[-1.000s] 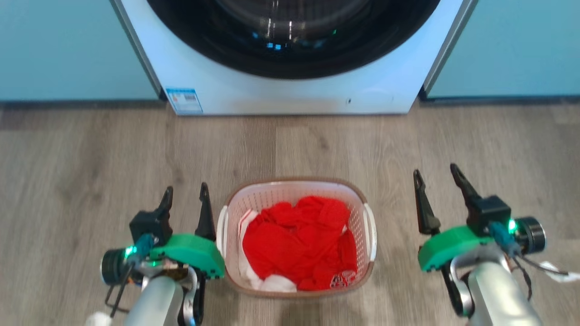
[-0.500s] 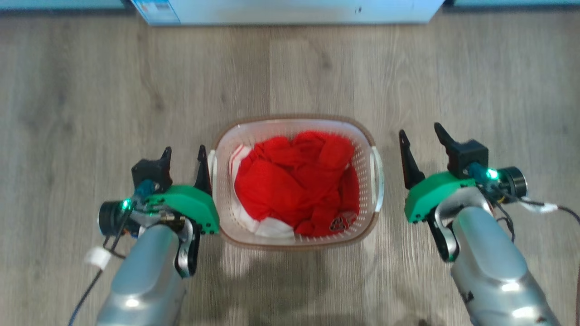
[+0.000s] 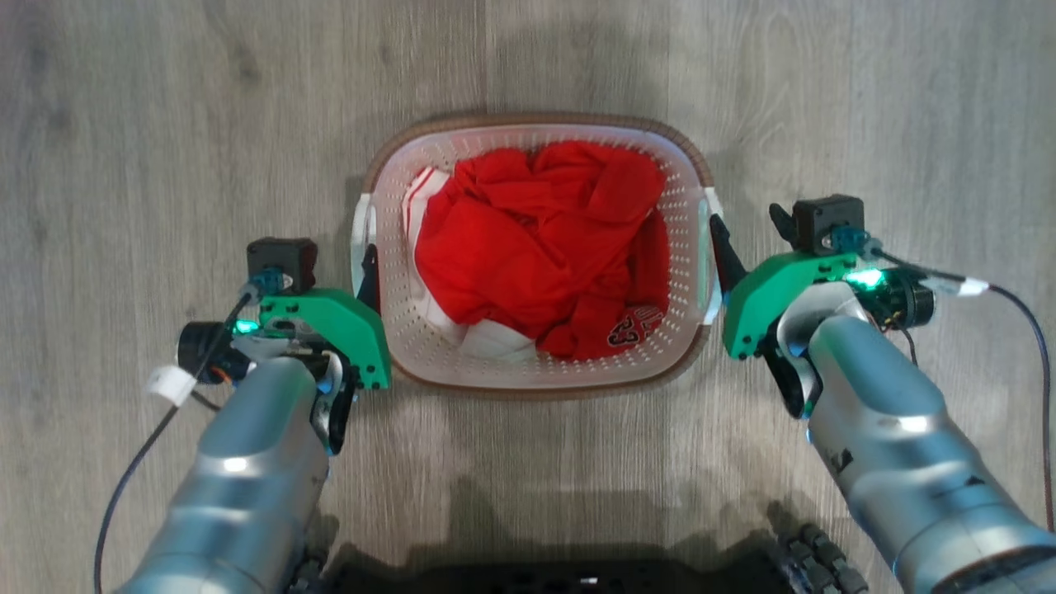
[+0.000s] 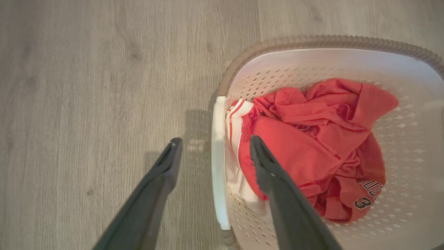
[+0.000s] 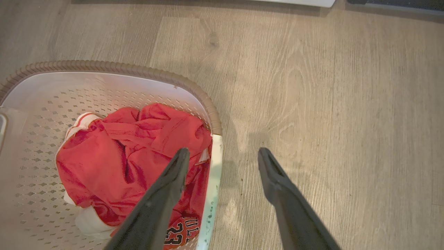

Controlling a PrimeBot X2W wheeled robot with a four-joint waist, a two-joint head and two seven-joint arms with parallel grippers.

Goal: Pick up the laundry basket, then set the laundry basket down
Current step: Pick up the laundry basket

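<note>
- Spreading under everything is a grey wood-grain floor [image 3: 124, 124], bare planks running up the head view.
- Two silver forearms reach up from the bottom of the head view, the left arm [image 3: 239, 487] and the right arm [image 3: 899, 445]. Each has a green wrist housing with a lit green lamp.
- The laundry basket [image 3: 528, 120] stands on the floor between the two arms, just ahead of the robot's dark base [image 3: 577, 577]. It is white with perforated walls and a brown ribbed band round the rim.
- A crumpled red garment [image 3: 536, 239] with some white cloth under it lies in the basket.
- The left gripper [image 4: 215, 139] is spread wide and has hold of nothing. It straddles the basket's left side: one finger is over the red garment inside, the other over the floor outside.
- The right gripper [image 5: 223, 150] is likewise spread wide and empty, and straddles the basket's right side. One dark finger is over the clothing and the other over bare floor.
- The white left handle [image 4: 218, 173] runs up between the left gripper's fingers, with a gap on each side.
- The white right handle [image 5: 212, 180] lies between the right gripper's fingers. I cannot tell whether either finger touches it.
- The number 23 [image 3: 631, 326] is printed on the red garment near the basket's right wall.
- A small white tag [image 3: 169, 384] sits on the cable by the left wrist.
</note>
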